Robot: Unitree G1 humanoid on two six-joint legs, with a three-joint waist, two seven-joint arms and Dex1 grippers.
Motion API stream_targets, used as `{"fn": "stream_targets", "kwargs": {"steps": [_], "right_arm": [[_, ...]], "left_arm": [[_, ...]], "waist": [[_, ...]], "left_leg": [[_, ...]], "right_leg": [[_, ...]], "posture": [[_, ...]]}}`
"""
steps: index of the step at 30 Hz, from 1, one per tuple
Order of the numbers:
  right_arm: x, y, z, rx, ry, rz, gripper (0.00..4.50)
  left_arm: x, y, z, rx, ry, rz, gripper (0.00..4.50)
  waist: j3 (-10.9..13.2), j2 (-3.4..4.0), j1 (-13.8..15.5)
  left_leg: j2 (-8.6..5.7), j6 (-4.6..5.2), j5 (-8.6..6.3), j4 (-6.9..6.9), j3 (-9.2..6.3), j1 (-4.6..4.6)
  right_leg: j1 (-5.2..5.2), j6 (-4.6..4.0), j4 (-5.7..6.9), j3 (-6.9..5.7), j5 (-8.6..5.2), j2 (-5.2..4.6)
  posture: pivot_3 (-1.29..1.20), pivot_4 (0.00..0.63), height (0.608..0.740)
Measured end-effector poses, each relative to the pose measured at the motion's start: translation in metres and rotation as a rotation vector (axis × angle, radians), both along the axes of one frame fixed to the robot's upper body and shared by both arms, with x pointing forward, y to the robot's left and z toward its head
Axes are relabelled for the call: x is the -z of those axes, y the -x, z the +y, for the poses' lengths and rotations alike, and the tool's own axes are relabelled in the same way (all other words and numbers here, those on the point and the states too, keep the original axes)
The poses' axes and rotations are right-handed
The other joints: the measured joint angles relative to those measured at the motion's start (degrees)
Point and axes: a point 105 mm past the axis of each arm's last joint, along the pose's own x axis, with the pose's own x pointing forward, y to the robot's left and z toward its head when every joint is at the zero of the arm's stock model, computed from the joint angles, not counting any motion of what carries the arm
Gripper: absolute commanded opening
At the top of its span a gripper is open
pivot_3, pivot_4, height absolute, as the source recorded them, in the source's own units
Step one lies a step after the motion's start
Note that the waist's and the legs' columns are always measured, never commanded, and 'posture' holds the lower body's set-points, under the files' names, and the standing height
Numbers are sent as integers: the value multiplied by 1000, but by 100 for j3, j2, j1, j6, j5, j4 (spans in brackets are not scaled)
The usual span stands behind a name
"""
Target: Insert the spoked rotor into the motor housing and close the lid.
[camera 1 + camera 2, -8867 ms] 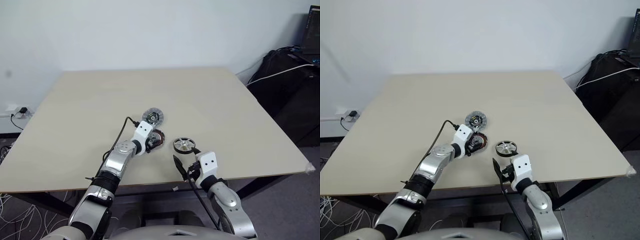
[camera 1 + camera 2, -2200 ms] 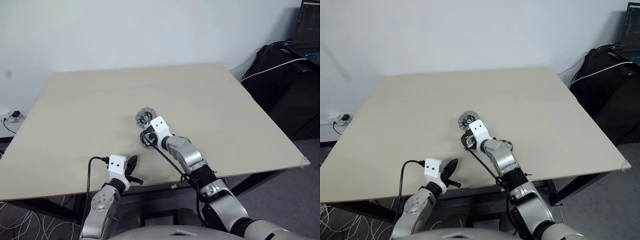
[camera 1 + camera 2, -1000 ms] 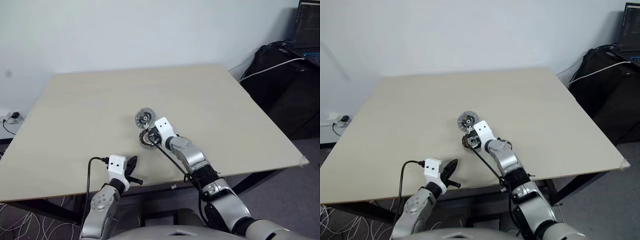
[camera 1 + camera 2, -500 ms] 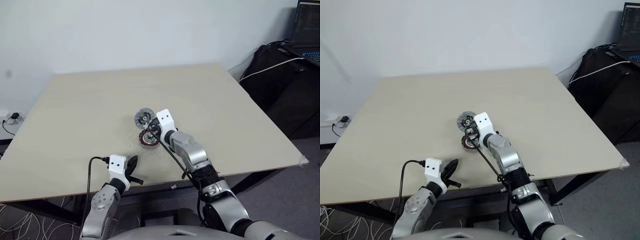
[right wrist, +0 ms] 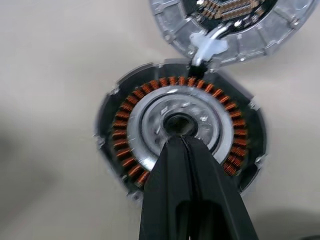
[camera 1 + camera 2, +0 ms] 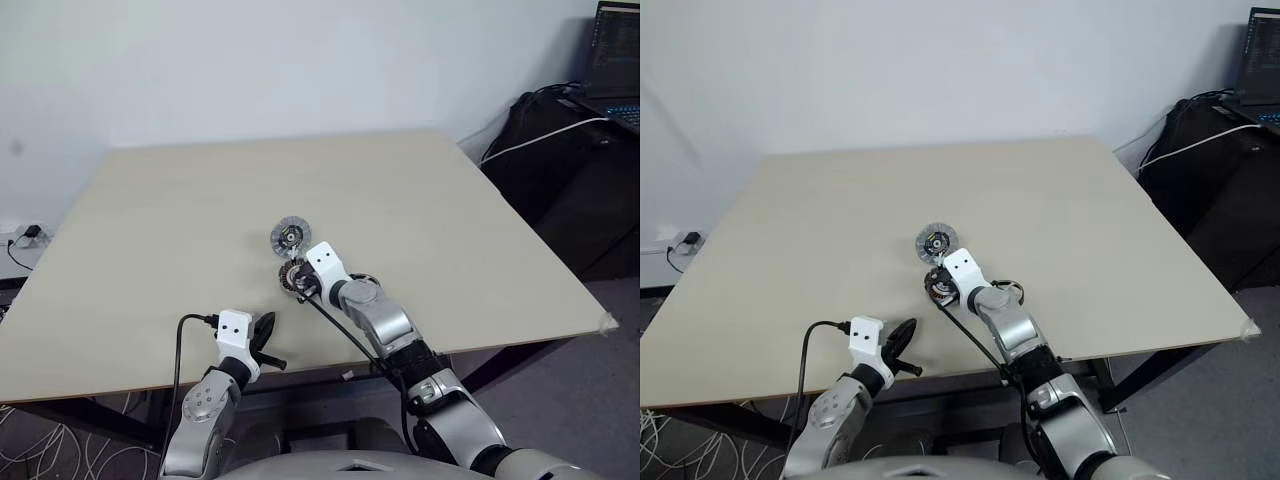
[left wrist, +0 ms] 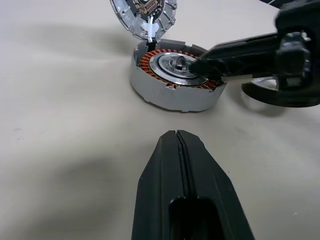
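Right tool (image 5: 181, 142): fingers pressed together, holding nothing; its tip sits over the silvery centre of the motor housing (image 5: 180, 130), and whether it touches cannot be told.
Left tool (image 7: 179, 137): fingers together, empty, held low over the table (image 6: 450, 210) near the robot's edge, well short of the parts.
Motor housing: directly under the right tool's tip, copper windings exposed, centre open.
Lid (image 7: 144, 15): just beyond the housing from the right tool, touching its far rim at a small white piece; not on the housing.
Spoked rotor (image 7: 280, 96): a dark rim beside the housing, under the right arm as the left wrist view shows it; not inside the housing.
Just changed: half a second ago the right tool stood further out, at the lid; now it is back over the housing.
Meaning for the task: probably a nudge or check of the housing; insertion and closing are both still to do.
Next, as a judgement: the right tool must open and take the rotor.
Writing: no brand, label or readable text on any part.
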Motion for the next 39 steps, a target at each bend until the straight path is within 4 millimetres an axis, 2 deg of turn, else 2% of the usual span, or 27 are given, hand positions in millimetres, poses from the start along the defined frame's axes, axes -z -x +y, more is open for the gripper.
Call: {"fn": "stream_targets", "kwargs": {"steps": [3,9,14,20,26,39], "right_arm": [[-4,-1,-1,10,-30,-3,10],[-34,-16,-7,55,-108,-103,10],[-38,-22,-6,65,-106,-130,10],[-25,-19,3,37,-74,-89,10],[-21,-15,13,-16,-68,-58,10],[-2,-14,11,-17,-26,9,10]], "left_arm": [[0,0,0,1,0,0,0],[0,0,1,4,-5,-1,0],[0,-1,1,5,-6,-2,0],[0,-1,0,3,-3,-2,0],[-1,-1,-1,1,1,-2,0],[-1,-1,-1,0,1,-2,0]], "waist": [[5,-2,-2],[5,-2,8],[6,-1,6],[6,-1,7],[6,-1,5],[6,-1,-20]], "left_leg": [[0,0,0,1,0,-4],[0,0,0,-1,0,-6],[0,0,0,-1,0,-5],[-1,0,0,-2,0,-6],[-1,1,0,-1,0,-6],[-1,0,0,-2,0,-5]], "right_leg": [[-4,1,0,0,1,0],[-7,0,0,0,2,0],[-7,-4,0,0,4,1],[-8,-18,0,0,12,1],[-7,-18,0,0,12,1],[-8,-25,1,0,16,2]], "posture": [[0,0,740],[0,0,740],[0,0,740],[0,0,740],[0,0,740],[0,0,740]]}}
